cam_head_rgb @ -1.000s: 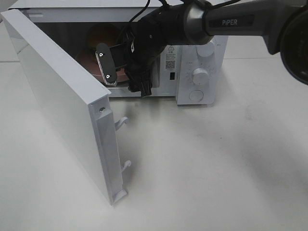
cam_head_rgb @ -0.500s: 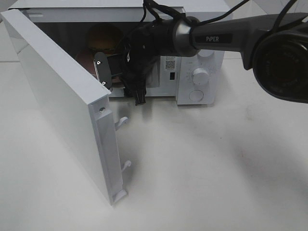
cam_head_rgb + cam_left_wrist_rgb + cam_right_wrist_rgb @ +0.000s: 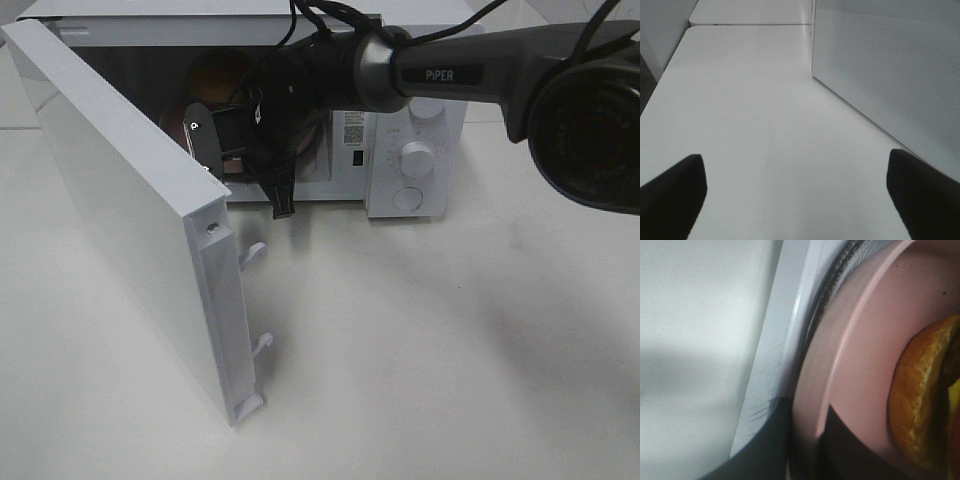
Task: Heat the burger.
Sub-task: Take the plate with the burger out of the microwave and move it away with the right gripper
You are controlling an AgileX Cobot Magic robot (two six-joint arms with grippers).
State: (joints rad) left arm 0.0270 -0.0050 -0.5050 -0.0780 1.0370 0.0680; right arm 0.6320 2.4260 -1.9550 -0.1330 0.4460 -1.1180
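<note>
Inside — right gripper [image 3: 215, 150] clamped on pink plate [image 3: 850, 370], burger [image 3: 920, 400] aboard.

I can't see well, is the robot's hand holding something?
Yes. The right gripper pinches the rim of the round pink plate carrying the burger. The left gripper holds nothing.

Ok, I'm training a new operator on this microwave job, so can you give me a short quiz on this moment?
1. True or false: the door of the microwave is closed.
2. The burger lies on a pink plate inside. What is the right hand closed on? A the bun; B the plate's rim; C a dial.
3. Fill in: the left hand, over the table, is ___.
Key: 1 false; 2 B; 3 open.
</note>
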